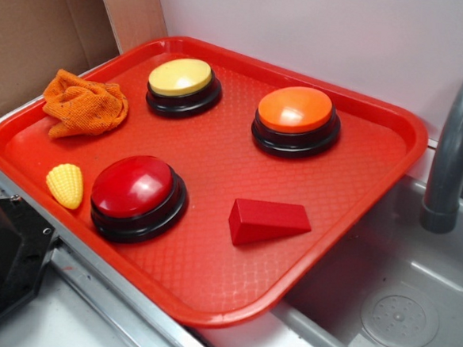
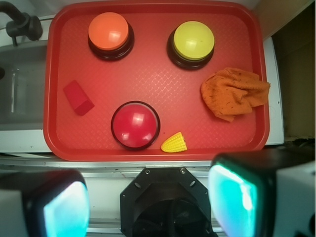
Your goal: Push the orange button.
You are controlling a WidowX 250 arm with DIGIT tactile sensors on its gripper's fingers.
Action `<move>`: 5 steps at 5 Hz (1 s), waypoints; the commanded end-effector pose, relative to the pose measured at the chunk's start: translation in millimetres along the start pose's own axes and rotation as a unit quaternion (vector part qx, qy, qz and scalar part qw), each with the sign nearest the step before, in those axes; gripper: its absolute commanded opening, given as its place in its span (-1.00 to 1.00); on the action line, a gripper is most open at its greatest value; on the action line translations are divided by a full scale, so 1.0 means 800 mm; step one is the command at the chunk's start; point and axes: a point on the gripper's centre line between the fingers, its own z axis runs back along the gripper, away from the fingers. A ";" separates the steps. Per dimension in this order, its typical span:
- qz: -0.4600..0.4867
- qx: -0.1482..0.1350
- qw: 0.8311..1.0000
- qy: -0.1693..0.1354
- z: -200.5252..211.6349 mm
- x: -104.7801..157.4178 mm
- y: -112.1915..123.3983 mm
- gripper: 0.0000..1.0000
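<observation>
Our claw hung open, off the tray's near edge | orange button sat far corner, unpressed | risk: we judged reaching across could strike the dark-red button between.

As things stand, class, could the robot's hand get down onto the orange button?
Probably yes: the orange button stands uncovered on the tray, apart from its neighbours, and the hand is above the near edge.
</observation>
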 end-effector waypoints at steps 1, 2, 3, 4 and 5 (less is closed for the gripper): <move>0.000 0.000 1.000 0.000 0.000 0.000 0.000 1.00; -0.044 0.030 0.998 -0.039 -0.039 0.058 -0.001 1.00; -0.063 0.042 0.996 -0.046 -0.069 0.102 0.000 1.00; -0.061 0.049 0.995 -0.065 -0.098 0.133 0.010 1.00; -0.042 0.055 0.997 -0.041 -0.148 0.158 0.014 1.00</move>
